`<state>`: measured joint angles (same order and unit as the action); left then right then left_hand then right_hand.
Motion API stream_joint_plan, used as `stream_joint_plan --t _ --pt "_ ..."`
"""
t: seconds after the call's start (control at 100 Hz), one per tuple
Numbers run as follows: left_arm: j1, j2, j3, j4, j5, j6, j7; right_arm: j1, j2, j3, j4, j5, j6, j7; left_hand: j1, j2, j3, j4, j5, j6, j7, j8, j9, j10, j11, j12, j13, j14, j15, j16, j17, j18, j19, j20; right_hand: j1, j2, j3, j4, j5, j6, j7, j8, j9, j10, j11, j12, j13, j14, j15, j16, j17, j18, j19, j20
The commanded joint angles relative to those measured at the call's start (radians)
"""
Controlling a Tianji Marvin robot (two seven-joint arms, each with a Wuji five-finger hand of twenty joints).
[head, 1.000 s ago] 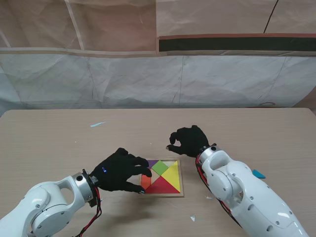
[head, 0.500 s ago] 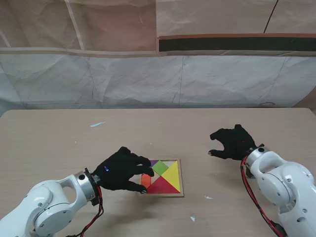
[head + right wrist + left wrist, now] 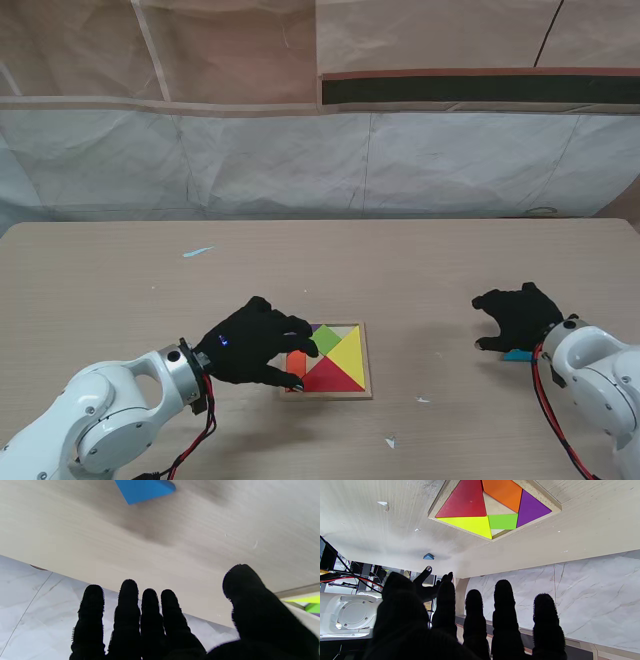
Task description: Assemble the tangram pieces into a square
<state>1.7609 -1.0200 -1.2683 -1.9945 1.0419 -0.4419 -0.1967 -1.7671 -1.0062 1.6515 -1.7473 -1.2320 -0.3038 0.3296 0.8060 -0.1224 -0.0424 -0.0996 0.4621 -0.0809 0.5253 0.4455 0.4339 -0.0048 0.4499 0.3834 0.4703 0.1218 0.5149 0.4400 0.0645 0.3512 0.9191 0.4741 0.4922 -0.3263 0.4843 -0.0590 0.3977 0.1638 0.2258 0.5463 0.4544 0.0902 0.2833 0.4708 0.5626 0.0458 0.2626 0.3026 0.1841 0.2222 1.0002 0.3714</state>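
Right hand, black-gloved with its fingers spread and grasping nothing, hovers palm-down over the small blue wooden triangle, which lies flat on the pale wood-grain table at the near right, well apart from the shallow square wooden tray. Fetching that piece looks like the step in hand; a clean pickup likely calls for lowering straight down and pinching two of its thin edges, since it offers little height to grip.

Left hand hovers over the tray's left edge, fingers loosely curled, holding nothing visible. Inside the tray sit the red triangle, yellow triangle, green square, orange piece and purple triangle; bare gaps show among them.

Open table lies between triangle and tray, so the carry leftward is unobstructed. The table's right edge is well away from the hand.
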Motion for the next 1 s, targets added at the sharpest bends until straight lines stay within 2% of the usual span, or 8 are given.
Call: stream_joint_plan --t 0.0,0.37,0.57,0.99 --pt "-0.001 0.000 0.002 -0.001 -0.002 0.007 -0.019 -0.015 0.005 0.004 0.018 -0.014 -0.008 0.016 0.037 0.045 -0.001 0.026 0.015 -0.003 -0.001 0.009 0.005 -0.018 -0.019 -0.003 0.008 -0.018 0.005 0.012 0.002 -0.007 0.010 0.005 -0.026 -0.024 0.024 0.025 -0.031 0.024 -0.017 0.012 -0.041 -0.005 -0.017 -0.021 -0.021 -0.011 -0.018 -0.013 -0.020 -0.115 -0.015 -0.031" --pt "-0.021 0.001 0.019 0.006 -0.015 0.021 -0.034 -0.015 0.011 -0.002 0.073 -0.047 -0.016 0.003 0.038 0.045 -0.001 0.027 0.014 -0.001 0.000 0.010 0.004 -0.018 -0.020 -0.003 0.010 -0.019 0.006 0.012 0.002 -0.007 0.010 0.005 -0.068 -0.030 0.028 0.019 -0.060 0.025 -0.025 0.028 -0.070 -0.008 -0.014 -0.018 -0.033 -0.021 -0.021 -0.015 -0.021 -0.123 -0.027 -0.033" --pt "-0.036 0.002 0.033 0.013 -0.023 0.028 -0.040 -0.011 0.013 -0.024 0.118 -0.081 -0.006 -0.056 0.039 0.045 -0.001 0.027 0.014 -0.002 0.001 0.010 0.004 -0.018 -0.019 -0.003 0.009 -0.019 0.006 0.012 0.002 -0.007 0.010 0.005 -0.094 -0.041 0.034 0.013 -0.055 0.027 -0.019 0.042 -0.069 -0.009 0.009 -0.008 -0.024 -0.026 -0.006 -0.010 -0.005 -0.126 -0.018 -0.028" --pt "-0.049 0.003 0.047 0.018 -0.028 0.037 -0.052 0.030 0.016 -0.087 0.213 -0.093 0.035 -0.144 0.040 0.045 -0.001 0.027 0.014 -0.001 0.002 0.010 0.003 -0.017 -0.018 -0.003 0.009 -0.017 0.007 0.012 0.002 -0.007 0.010 0.005 -0.056 -0.070 0.047 0.012 -0.008 -0.004 0.023 0.080 -0.030 -0.030 0.086 0.022 0.024 -0.049 0.057 0.006 0.047 -0.140 0.023 -0.014"
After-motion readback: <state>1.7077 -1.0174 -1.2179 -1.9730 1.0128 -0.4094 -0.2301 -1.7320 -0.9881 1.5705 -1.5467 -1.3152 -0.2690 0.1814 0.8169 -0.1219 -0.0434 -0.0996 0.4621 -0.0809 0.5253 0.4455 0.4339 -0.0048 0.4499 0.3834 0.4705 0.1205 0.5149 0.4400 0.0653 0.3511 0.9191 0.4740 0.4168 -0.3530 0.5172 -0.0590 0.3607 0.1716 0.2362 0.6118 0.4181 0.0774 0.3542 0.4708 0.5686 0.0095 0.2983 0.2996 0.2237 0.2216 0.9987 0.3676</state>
